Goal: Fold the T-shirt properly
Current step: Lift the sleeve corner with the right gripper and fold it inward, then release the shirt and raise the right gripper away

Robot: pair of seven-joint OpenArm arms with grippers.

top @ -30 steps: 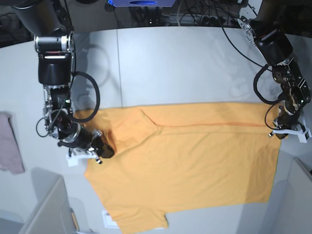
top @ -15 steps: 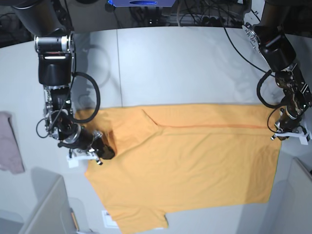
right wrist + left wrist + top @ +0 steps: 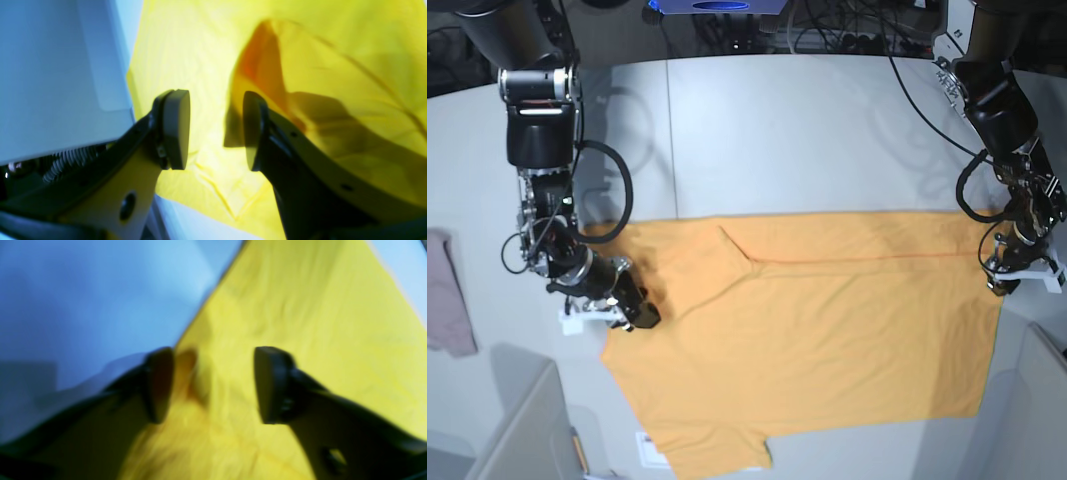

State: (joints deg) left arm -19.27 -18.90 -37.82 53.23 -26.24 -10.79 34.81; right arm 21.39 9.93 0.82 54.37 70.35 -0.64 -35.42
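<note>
Item: plain orange-yellow short-sleeved cotton T-shirt (image 3: 807, 330), flat across mid-frame on my grey surface (image 3: 807, 130). Upper strip folded down; remaining folds outstanding. Both my jaws parted, gripping nothing, at its side edges.

A pale grey counter (image 3: 807, 130) fills the base view, with a thin seam running down it at about 11 o'clock. Along the far edge at 12 o'clock lies a dark tangle of cables (image 3: 827, 35) beside a blue-lit device (image 3: 717, 6). A pinkish cloth (image 3: 445, 295) hangs at 9 o'clock. Grey panels (image 3: 522, 430) angle in at 7 and 4 o'clock. Light is even, shadows soft.
</note>
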